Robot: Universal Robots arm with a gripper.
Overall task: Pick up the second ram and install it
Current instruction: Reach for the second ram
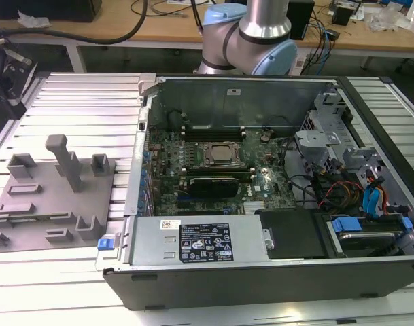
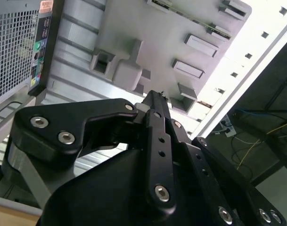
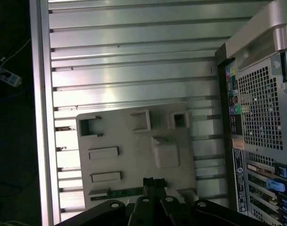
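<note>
The second ram [image 3: 127, 192] is a thin green stick lying along one edge of the grey moulded holder plate [image 3: 134, 141]. In the first wrist view my gripper [image 3: 154, 181] hangs high above that plate. Its black fingertips sit together just beside the end of the stick, shut, with nothing held. The second wrist view shows the same black fingers [image 2: 157, 122] closed over the holder plate [image 2: 129, 28]. In the exterior view the holder plate [image 1: 30, 210] lies on the ribbed metal table at the exterior view's left, beside the open computer case [image 1: 261, 265].
Inside the case are the motherboard with its square processor socket [image 1: 223, 155], memory slots [image 1: 213, 129] behind it, a power supply [image 1: 200, 241] and drive bays with cables [image 1: 370, 197]. The case's rear panel [image 3: 261, 141] stands close to the holder. A tall grey post [image 1: 65, 159] rises from the plate.
</note>
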